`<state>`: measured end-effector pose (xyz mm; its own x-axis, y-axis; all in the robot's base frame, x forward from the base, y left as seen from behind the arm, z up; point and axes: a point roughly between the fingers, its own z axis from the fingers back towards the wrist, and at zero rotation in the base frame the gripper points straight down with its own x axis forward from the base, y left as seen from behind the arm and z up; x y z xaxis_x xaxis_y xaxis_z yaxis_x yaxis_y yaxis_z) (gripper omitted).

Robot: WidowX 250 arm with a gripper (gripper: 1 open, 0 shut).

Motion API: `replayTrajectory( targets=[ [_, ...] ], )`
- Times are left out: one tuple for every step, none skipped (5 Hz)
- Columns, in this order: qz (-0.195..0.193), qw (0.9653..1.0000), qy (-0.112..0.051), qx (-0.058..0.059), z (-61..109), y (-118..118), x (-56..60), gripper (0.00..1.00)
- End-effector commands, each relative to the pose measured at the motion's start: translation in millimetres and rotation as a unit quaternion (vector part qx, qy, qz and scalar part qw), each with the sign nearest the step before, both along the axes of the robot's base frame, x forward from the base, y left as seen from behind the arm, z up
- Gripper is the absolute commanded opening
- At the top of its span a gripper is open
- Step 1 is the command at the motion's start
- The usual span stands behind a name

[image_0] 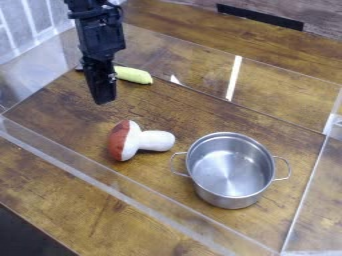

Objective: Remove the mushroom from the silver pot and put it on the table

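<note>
The mushroom (136,141) lies on its side on the table (80,115), reddish-brown cap to the left, white stem pointing right toward the silver pot (231,170). The pot stands upright just right of it, with nothing inside. My gripper (102,97) hangs above the table up and left of the mushroom, pointing down. Its black fingers are shut together with nothing between them, well apart from the mushroom.
A small yellow-green vegetable (132,74) lies behind the gripper. Clear acrylic walls (134,196) edge the table at the front, left and right. A black strip (262,13) sits at the far back.
</note>
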<state>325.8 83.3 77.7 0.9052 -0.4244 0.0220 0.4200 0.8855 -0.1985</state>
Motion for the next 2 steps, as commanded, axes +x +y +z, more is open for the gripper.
replayTrajectory(
  targets=[
    [-0.022,0.9994,-0.025,0.005,11.5,1.7,11.0,0.00],
    [-0.030,0.9992,-0.026,-0.001,8.6,5.9,13.2,0.00]
  ],
)
